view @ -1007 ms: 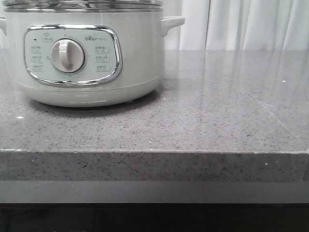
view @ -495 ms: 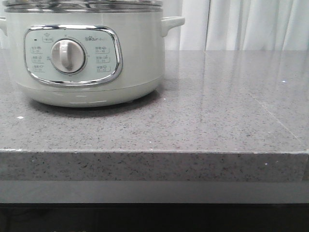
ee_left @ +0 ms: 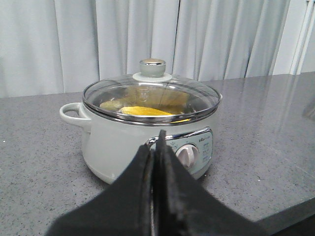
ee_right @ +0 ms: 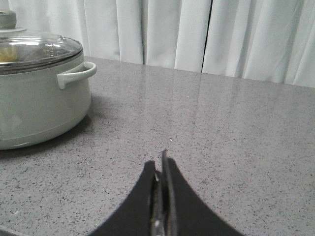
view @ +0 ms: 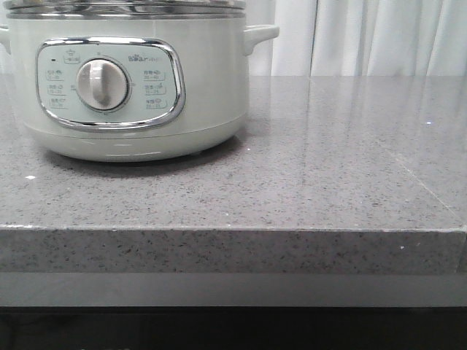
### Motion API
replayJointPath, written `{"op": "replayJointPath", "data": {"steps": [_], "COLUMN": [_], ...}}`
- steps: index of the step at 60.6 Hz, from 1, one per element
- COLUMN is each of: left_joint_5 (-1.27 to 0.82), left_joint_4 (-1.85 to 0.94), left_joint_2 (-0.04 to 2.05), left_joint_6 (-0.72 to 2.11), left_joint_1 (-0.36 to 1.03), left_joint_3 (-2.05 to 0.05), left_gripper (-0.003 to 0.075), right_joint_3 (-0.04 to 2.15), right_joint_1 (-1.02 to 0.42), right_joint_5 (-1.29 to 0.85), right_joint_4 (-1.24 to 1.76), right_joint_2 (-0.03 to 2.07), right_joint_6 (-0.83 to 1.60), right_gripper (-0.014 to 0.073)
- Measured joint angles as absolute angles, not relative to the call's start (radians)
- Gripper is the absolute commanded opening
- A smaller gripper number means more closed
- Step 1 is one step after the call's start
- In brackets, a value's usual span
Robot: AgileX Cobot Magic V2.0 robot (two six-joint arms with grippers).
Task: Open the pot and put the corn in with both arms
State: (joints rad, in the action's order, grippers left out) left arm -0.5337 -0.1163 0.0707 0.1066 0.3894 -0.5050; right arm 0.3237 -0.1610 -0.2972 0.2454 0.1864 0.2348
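Left wrist cam shows the corn (ee_left: 145, 111) already lying inside the pot (ee_left: 147, 132) on the table (ee_left: 39, 162), under a glass lid (ee_left: 150, 96). That lid looks slick and breakable, so grab its knob (ee_left: 152, 68). Left pincer (ee_left: 153, 147) and right pincer (ee_right: 161, 164) both pressed together, empty.

From the front, the pot (view: 131, 87) is cut off at top and left, hiding its lid. Panel lettering is unreadable. The corn (ee_left: 145, 111) shows only partly through the glass.

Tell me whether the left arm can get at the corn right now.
Probably not. The corn lies inside the pot under the closed glass lid; the left pincer is shut, empty and held short of it.
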Motion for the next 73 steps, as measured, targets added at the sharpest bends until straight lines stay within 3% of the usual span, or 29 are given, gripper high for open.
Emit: {"op": "replayJointPath", "data": {"steps": [21, 46, 73], "left_joint_5": [-0.525, -0.388, -0.241], "left_joint_4": [-0.106, -0.099, -0.115], "left_joint_2": [0.063, -0.005, -0.005], "left_joint_6": [0.107, 0.107, 0.107], "left_joint_1": [0.385, 0.088, 0.046], "left_joint_3": [-0.481, -0.19, 0.008], "left_gripper": [-0.0018, -0.0018, -0.0018], "right_joint_3": [0.324, 0.324, 0.324], "right_joint_1": [-0.161, -0.161, -0.161], "right_joint_5": [-0.297, -0.297, -0.297], "right_joint_4": [0.245, 0.245, 0.245], "right_joint_2": [0.186, 0.186, 0.186], "right_joint_6": [0.235, 0.235, 0.235], "right_gripper": [-0.0069, -0.0069, -0.0069]}}
